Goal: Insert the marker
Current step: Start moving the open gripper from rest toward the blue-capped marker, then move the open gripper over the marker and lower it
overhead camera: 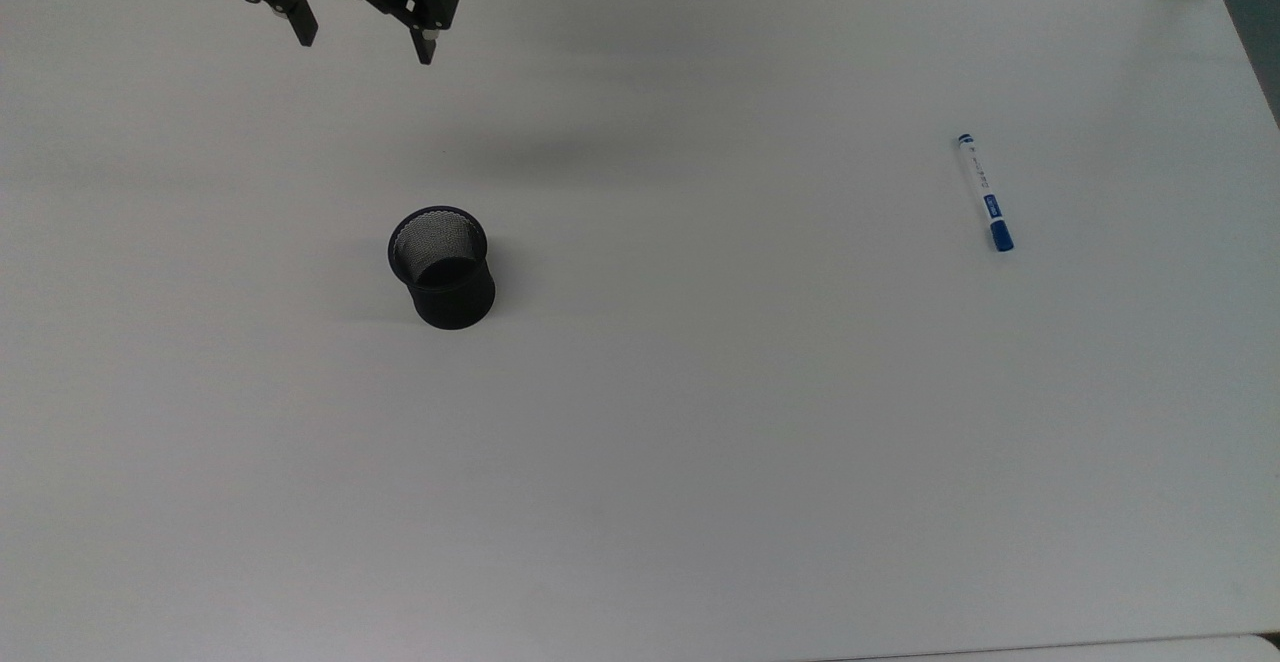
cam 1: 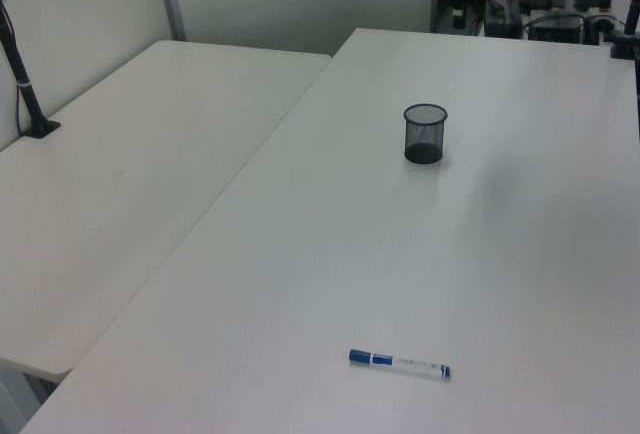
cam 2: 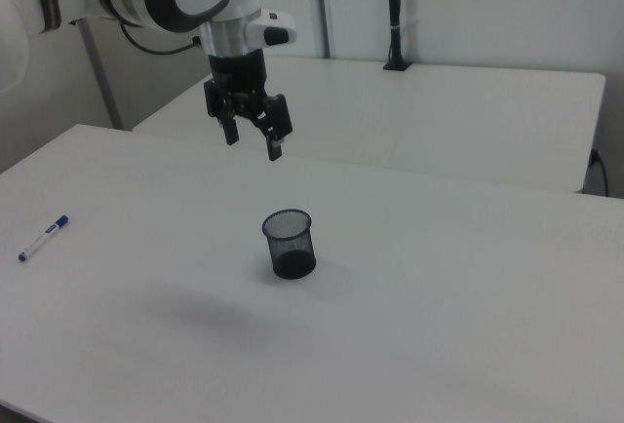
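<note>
The jaws (overhead camera: 366, 50) hang released and empty above the counter (overhead camera: 700, 442), at the top view's far left. The marker (overhead camera: 985, 193) lies flat well off to the top view's right, its long axis running near-to-far, well apart from the mesh cup (overhead camera: 442, 267).

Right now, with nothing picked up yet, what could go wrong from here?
The gripper hangs open and empty high above the table, far from the marker, so a long traverse comes first. The marker lies flat and slim on the bare surface, so the fingers may scrape the table or roll it away. The mesh cup stands loose and upright with a narrow mouth; a tilted marker could catch its rim and tip it.
</note>
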You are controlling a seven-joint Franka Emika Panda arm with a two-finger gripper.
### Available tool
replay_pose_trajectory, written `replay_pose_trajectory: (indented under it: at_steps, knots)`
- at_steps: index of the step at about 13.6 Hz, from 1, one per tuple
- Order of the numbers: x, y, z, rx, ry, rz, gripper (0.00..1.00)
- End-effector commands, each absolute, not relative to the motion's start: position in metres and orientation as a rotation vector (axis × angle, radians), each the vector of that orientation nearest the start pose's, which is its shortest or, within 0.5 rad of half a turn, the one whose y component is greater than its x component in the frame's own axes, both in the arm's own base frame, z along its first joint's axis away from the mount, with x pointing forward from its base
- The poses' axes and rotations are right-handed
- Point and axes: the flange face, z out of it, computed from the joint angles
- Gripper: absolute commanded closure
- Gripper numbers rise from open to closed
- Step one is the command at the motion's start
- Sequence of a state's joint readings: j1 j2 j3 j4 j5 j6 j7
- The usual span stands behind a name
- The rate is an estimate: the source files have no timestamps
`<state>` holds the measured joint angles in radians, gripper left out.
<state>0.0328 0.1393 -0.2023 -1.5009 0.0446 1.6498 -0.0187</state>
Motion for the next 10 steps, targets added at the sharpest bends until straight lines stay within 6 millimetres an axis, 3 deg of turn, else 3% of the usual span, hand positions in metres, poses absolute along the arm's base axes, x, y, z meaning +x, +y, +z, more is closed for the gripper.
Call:
replay_pose_trajectory:
  at_steps: [1, 7, 8, 10]
  knots:
    - [0.592, -0.079, 0.579, -3.056, 0.221, 0.004, 0.00]
    - [0.604, -0.064, 0.553, -3.028, 0.071, 0.051, 0.00]
    - [0.611, -0.057, 0.546, -3.031, 0.047, 0.056, 0.00]
    - [0.616, -0.020, 0.546, -3.035, -0.035, 0.037, 0.00]
